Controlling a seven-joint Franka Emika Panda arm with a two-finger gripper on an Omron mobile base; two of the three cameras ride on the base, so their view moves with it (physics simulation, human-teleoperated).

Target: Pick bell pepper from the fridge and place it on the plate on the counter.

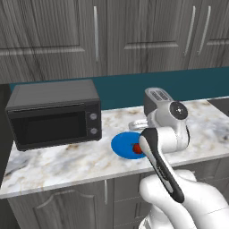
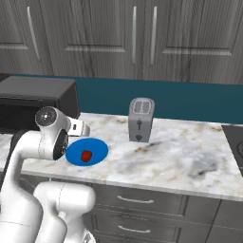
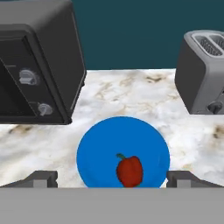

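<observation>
The red bell pepper (image 3: 129, 170) rests on the bright blue plate (image 3: 109, 140), toward the plate's near side, with its dark stem pointing up-left in the hand view. The plate lies flat on the marbled counter (image 3: 131, 92). My gripper (image 3: 112, 181) is open, its two fingertips spread wide on either side of the pepper and clear of it. From the base views the pepper (image 1: 137, 148) (image 2: 86, 155) sits on the plate (image 1: 120, 145) (image 2: 97, 148) just beyond my white wrist. The fridge is out of view.
A black toaster oven (image 1: 53, 114) (image 3: 35, 61) stands left of the plate. A grey toaster (image 2: 141, 119) (image 3: 203, 72) stands to its right, near the teal back wall. Dark wood-grain cabinets hang above, and a dark cooktop edge (image 2: 237, 142) lies far right.
</observation>
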